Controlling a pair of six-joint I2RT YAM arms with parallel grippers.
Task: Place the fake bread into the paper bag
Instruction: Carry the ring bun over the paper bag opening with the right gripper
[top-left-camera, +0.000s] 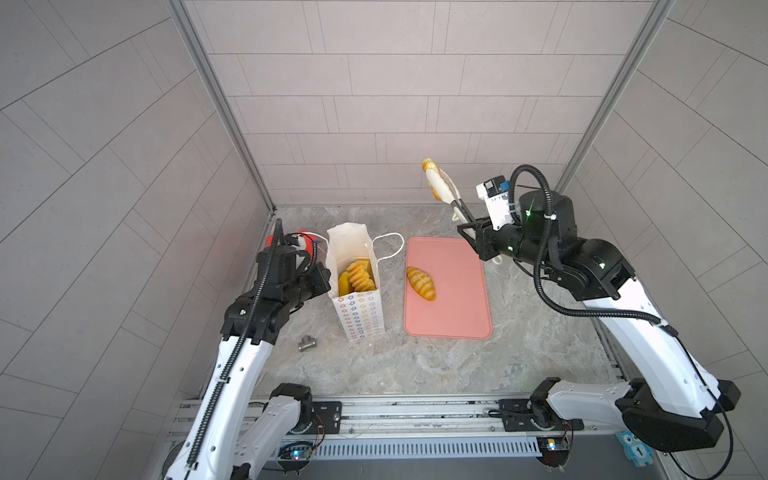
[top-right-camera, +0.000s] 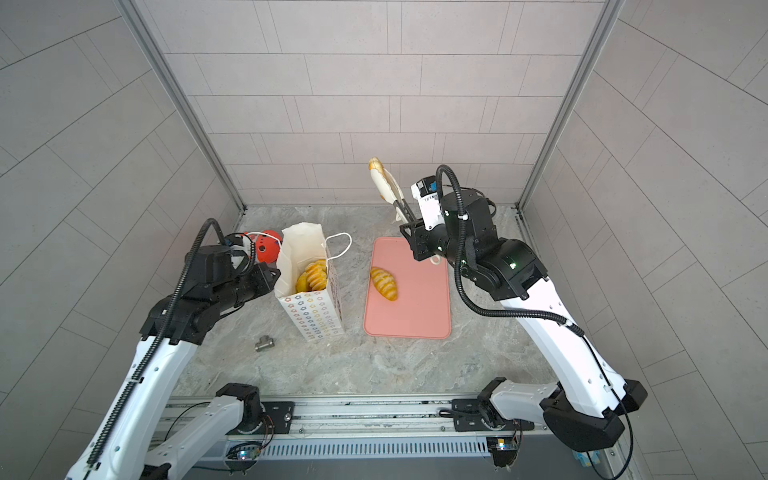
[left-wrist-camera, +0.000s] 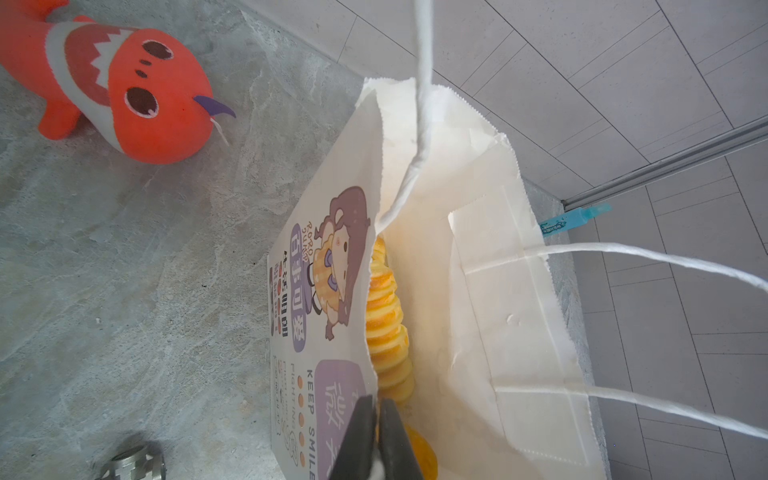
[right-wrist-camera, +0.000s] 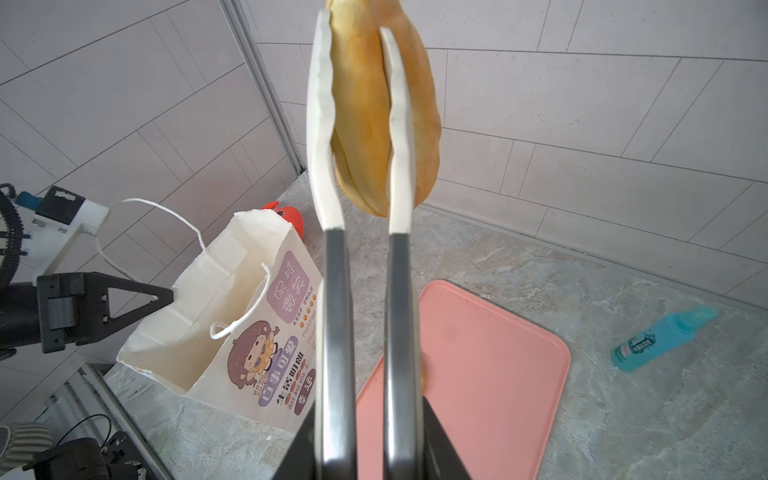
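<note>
Right gripper (top-left-camera: 471, 228) clenched on steel white-tipped tongs (right-wrist-camera: 334, 311) clamping long golden toy loaf (right-wrist-camera: 363, 124), upper centre; left gripper (left-wrist-camera: 376, 411) pinching white paper bag (left-wrist-camera: 478, 208) rim.

A white paper bag (top-left-camera: 345, 245) is being shown with small multicoloured flowers on its side and a brown-haired cartoon girl and purple text panels on its face. Yellow-orange ridged rolls (top-left-camera: 359, 276) are being seen inside it, a golden-brown striped roll (top-left-camera: 420, 283) on a salmon-pink tray (top-left-camera: 457, 307). A tan loaf (right-wrist-camera: 365, 116) is being shown between white-tipped, steel-grey tongs (right-wrist-camera: 319, 124). A red-orange plush (left-wrist-camera: 166, 116) is being shown with a white zigzag marking.
</note>
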